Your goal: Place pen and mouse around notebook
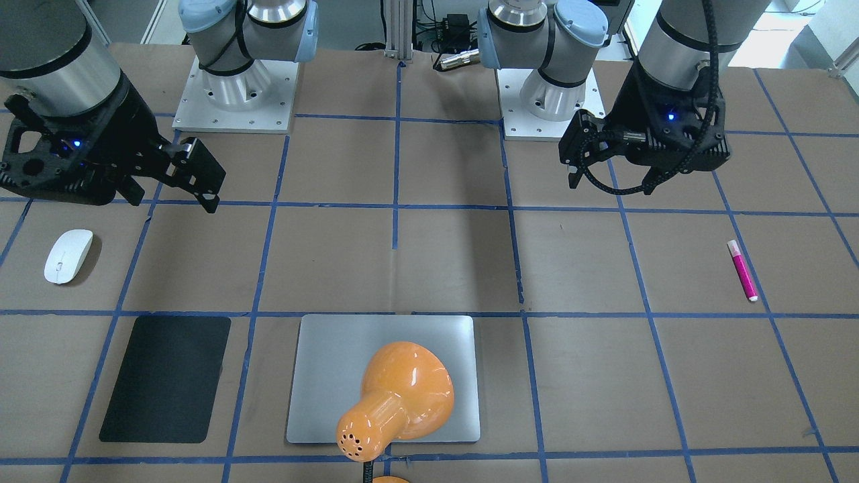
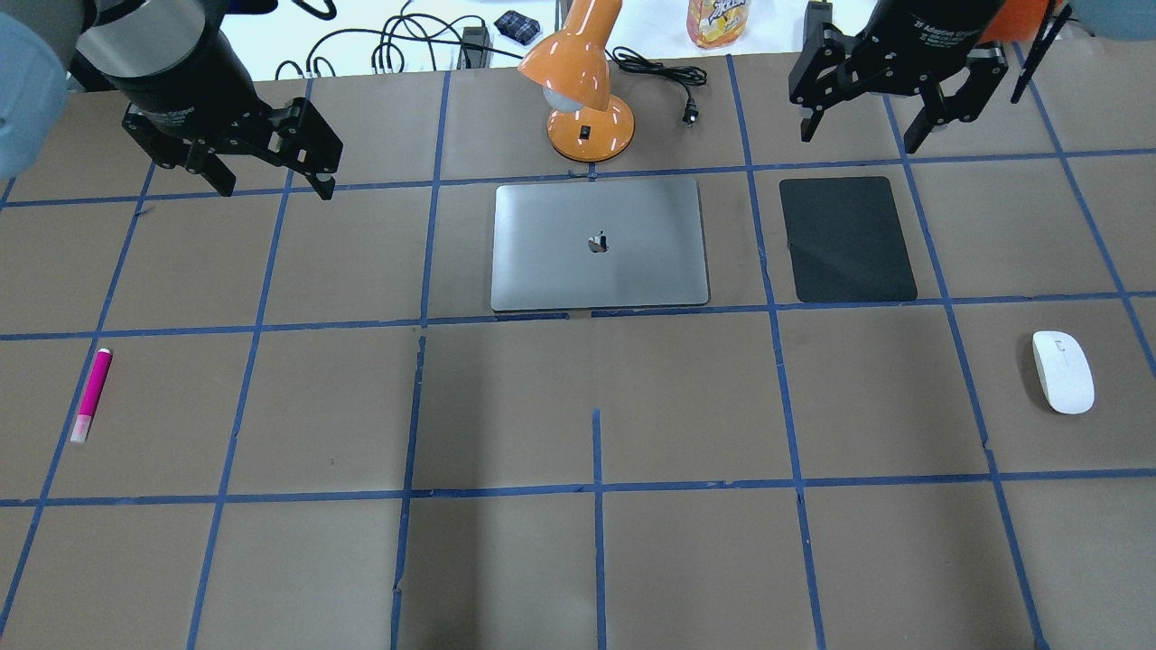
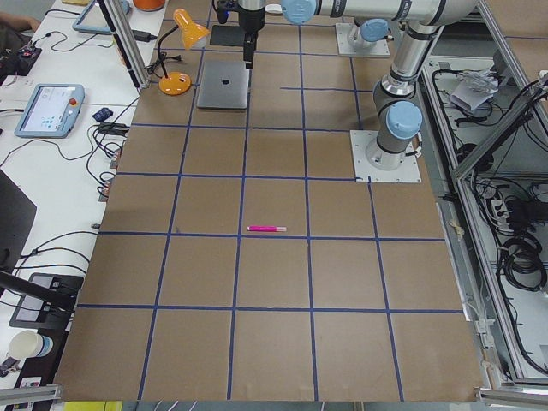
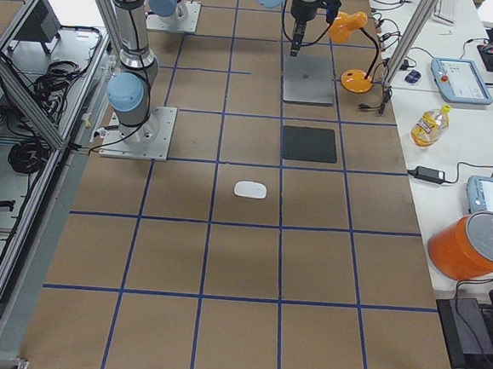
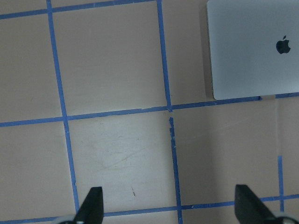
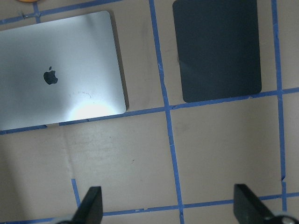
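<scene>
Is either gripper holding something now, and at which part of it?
Nothing is held. The left gripper and right gripper are open and empty; pen and mouse lie untouched.

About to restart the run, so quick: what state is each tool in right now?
Left tool: open, holding nothing.
Right tool: open, holding nothing.

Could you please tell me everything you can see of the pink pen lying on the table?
The pen is a short, slim magenta marker, plastic-looking, with a paler whitish cap end pointing toward the robot and a small white tip at the other end. It lies flat on the brown table, close along a blue tape line, on the robot's left side and well away from the notebook. Only the table touches it; the open left pincer hangs apart from it.
</scene>
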Motion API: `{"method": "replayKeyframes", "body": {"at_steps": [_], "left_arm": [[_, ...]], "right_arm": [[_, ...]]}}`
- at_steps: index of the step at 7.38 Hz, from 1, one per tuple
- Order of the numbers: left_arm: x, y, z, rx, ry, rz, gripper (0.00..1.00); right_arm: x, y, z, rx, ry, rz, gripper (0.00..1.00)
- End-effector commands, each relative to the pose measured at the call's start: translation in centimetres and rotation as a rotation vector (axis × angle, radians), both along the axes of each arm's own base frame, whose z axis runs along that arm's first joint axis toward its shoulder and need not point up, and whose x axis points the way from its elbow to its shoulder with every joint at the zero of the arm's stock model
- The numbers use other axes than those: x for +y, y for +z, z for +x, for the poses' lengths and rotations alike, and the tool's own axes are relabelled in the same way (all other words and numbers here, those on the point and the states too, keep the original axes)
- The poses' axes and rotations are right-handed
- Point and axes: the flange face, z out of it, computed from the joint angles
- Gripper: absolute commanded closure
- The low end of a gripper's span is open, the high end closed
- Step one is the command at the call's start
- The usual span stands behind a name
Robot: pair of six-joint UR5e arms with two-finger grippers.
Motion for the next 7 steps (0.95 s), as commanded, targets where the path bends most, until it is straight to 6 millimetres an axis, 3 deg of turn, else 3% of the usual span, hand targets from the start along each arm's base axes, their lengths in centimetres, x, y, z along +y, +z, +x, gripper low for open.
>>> {"method": "replayKeyframes", "body": {"at_steps": [1, 4, 5, 7], "left_arm": [[-0.3, -0.3, -0.1, 0.005, -0.001, 0.004, 0.00], [-0.2, -0.1, 0.1, -0.008, -0.008, 0.000, 0.00], [0.3, 0.3, 0.2, -0.016, -0.009, -0.003, 0.00], [0.4, 0.2, 3.2, -0.098, 0.030, 0.007, 0.00]], "right_arm": [[-0.1, 0.1, 0.0, 0.003, -0.001, -0.013, 0.00], [0.0, -0.2, -0.5, 0.023, -0.006, 0.003, 0.00], [0.0, -1.2, -2.7, 0.051, -0.030, 0.028, 0.00], [-0.1, -3.9, -11.0, 0.031, -0.142, 0.078, 0.00]]}}
